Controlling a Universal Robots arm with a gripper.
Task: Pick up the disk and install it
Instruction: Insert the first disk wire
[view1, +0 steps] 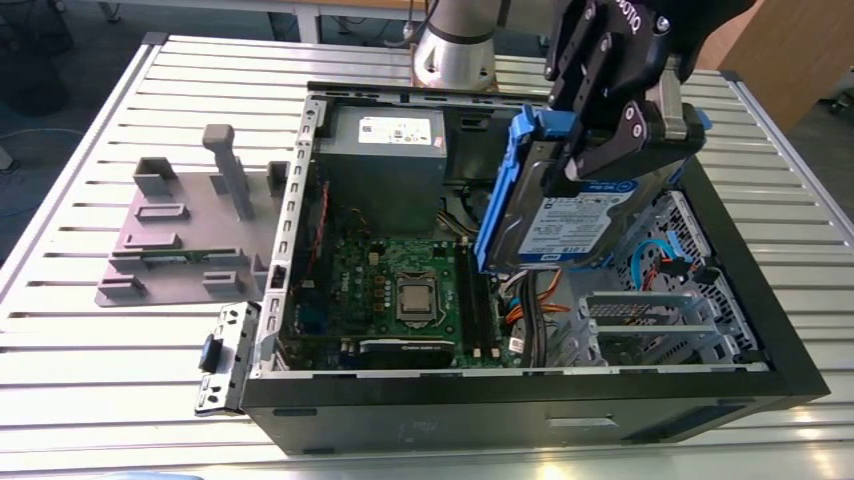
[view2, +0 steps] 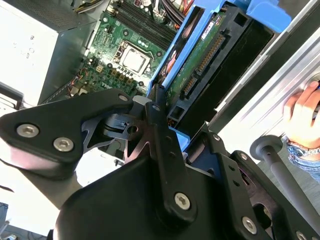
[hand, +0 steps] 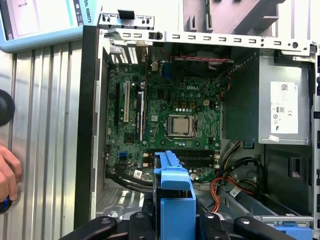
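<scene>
The disk (view1: 574, 215), a silver-grey drive with a white and blue label in a blue plastic bracket, hangs tilted on edge above the open computer case (view1: 534, 395). It is over the case's right half in the exterior view, its lower end near the orange and black cables. My black gripper (view1: 611, 140) is shut on the disk's upper part from above. In the second wrist view the disk's green circuit side (view2: 200, 55) and connector show past one finger (view2: 157, 120). In the first wrist view the blue bracket (hand: 175, 187) stands out between my fingers (hand: 142, 225).
Inside the case lie the motherboard (view1: 400, 290), a grey power supply box with a white sticker (view1: 387, 150) and a metal drive cage (view1: 654, 310). A grey plastic fixture (view1: 187, 230) stands on the slatted table at the exterior view's left. A person's hand (view2: 302, 112) rests beside the case.
</scene>
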